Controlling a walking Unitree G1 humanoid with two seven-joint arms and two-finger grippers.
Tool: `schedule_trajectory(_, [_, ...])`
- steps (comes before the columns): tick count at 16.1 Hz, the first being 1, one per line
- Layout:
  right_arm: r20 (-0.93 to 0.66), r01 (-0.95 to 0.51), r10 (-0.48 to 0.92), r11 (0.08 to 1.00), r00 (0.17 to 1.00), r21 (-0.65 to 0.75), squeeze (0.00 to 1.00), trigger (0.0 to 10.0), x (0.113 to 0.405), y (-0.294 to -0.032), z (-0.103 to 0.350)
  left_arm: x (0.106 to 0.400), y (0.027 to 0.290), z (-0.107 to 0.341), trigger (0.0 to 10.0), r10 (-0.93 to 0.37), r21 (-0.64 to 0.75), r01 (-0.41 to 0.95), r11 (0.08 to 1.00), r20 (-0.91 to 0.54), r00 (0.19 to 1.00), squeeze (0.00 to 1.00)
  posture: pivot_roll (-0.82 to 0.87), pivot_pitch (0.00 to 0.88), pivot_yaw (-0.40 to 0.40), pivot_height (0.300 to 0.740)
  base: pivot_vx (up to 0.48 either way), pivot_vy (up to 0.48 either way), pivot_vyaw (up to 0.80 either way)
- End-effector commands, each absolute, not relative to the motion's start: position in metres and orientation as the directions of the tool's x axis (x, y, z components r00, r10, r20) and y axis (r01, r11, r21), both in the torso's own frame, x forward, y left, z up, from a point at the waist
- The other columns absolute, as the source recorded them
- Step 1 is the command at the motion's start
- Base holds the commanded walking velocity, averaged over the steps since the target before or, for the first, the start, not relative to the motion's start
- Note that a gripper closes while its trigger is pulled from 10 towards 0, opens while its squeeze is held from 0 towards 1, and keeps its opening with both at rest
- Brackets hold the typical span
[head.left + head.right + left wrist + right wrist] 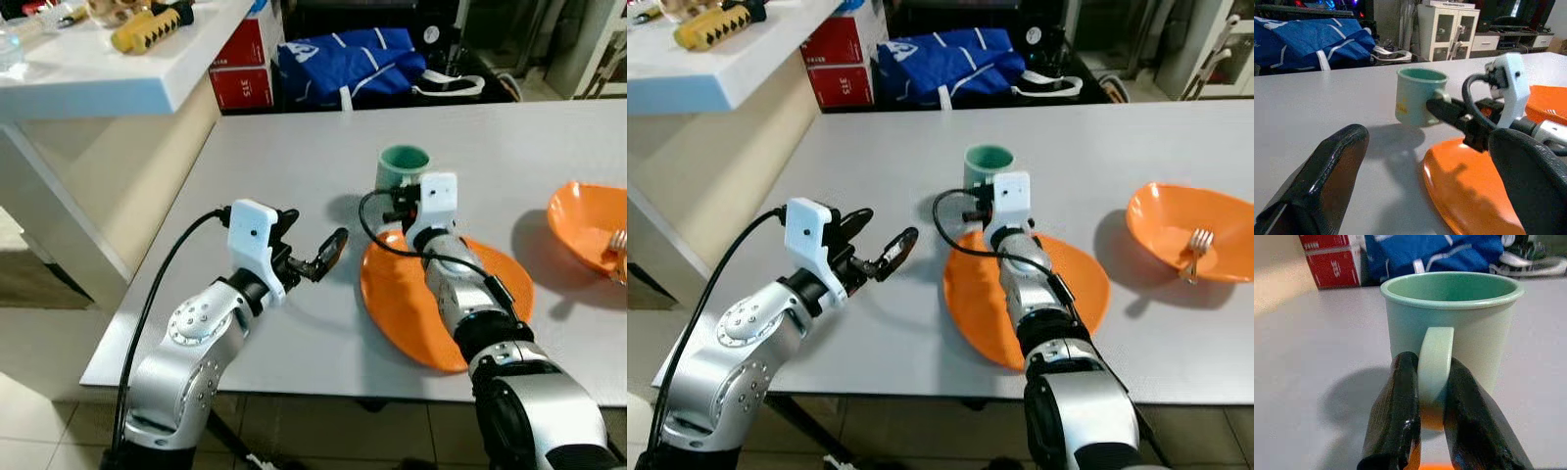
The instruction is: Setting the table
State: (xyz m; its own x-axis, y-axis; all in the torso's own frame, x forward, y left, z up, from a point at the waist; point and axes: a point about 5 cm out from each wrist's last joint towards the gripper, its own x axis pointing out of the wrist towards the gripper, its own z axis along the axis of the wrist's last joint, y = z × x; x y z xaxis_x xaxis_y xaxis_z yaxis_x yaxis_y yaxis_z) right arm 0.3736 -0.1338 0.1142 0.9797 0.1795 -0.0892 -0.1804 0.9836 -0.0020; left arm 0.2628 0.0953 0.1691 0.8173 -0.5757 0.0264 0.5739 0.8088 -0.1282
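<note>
- The green mug [1451, 328] is held upright just above the grey desk [294, 166], just beyond the far rim of the near orange plate [411, 313], with its mouth up and, as far as the right wrist view shows, nothing inside.
- Its handle [1435, 369] points back toward the robot, straight at the right gripper [1426, 404], and runs up and down the mug's side; that is the relation the coming move depends on.
- The right gripper reaches out over the near orange plate, and its two black fingers [1396, 416] are clenched on the handle, one on each flank of the loop, with the mug's body directly ahead of them.
- The left gripper [312, 257] hovers over bare desk to the left of the plate, fingers spread apart and grasping nothing; the mug sits ahead and to its right, well apart, so the right arm is plainly the nearer.
- A second orange plate [1190, 230] with a fork [1196, 250] lying in it rests at the desk's right side, apart from the mug.
- My reading: the grip on the handle looks settled, so setting the mug down and letting go would come next. Because the hold is on the handle alone, off to one side of the mug's weight, the mug may swing or tip forward in the fingers as it is lowered.
- The mug's base seems to hang a little above the desk itself, not above the plate, though the arm hides the exact edge.
</note>
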Motion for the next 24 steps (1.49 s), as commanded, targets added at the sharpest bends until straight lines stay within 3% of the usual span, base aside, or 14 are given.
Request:
schedule_trajectory(1, [-0.091, -0.209, 0.208, 0.978, 0.974, -0.011, 0.78, 10.0, 0.377, -0.128, 0.119, 0.262, 0.098, 0.173, 10.0, -0.569, -0.123, 0.568, 0.814, 0.032, 0.822, 0.00, -0.21, 0.012, 0.114, 0.740, 0.000, 0.000, 0.00])
schedule_trajectory(2, [-0.096, -0.204, 0.201, 0.979, 0.975, -0.020, 1.00, 10.0, 0.377, -0.128, 0.119, 0.263, 0.098, 0.173, 10.0, -0.568, -0.124, 0.568, 0.814, 0.034, 0.822, 0.00, -0.21, 0.014, 0.111, 0.740, 0.000, 0.000, 0.00])
schedule_trajectory(20, [-0.109, -0.187, 0.181, 0.981, 0.977, -0.046, 1.00, 10.0, 0.377, -0.133, 0.114, 0.262, 0.099, 0.172, 10.0, -0.572, -0.130, 0.569, 0.812, 0.016, 0.820, 0.00, -0.21, 0.037, 0.115, 0.740, 0.000, 0.000, 0.00])
schedule_trajectory(21, [-0.122, -0.187, 0.180, 0.981, 0.976, -0.045, 0.00, 10.0, 0.376, -0.133, 0.111, 0.263, 0.099, 0.172, 10.0, -0.571, -0.130, 0.568, 0.813, 0.014, 0.821, 0.00, -0.20, 0.038, 0.115, 0.740, 0.000, 0.000, 0.00])
schedule_trajectory(24, [-0.138, -0.190, 0.180, 0.980, 0.974, -0.060, 0.00, 10.0, 0.373, -0.135, 0.106, 0.263, 0.100, 0.172, 10.0, -0.568, -0.138, 0.564, 0.814, 0.013, 0.823, 0.00, -0.20, 0.036, 0.113, 0.740, 0.000, 0.000, 0.00])
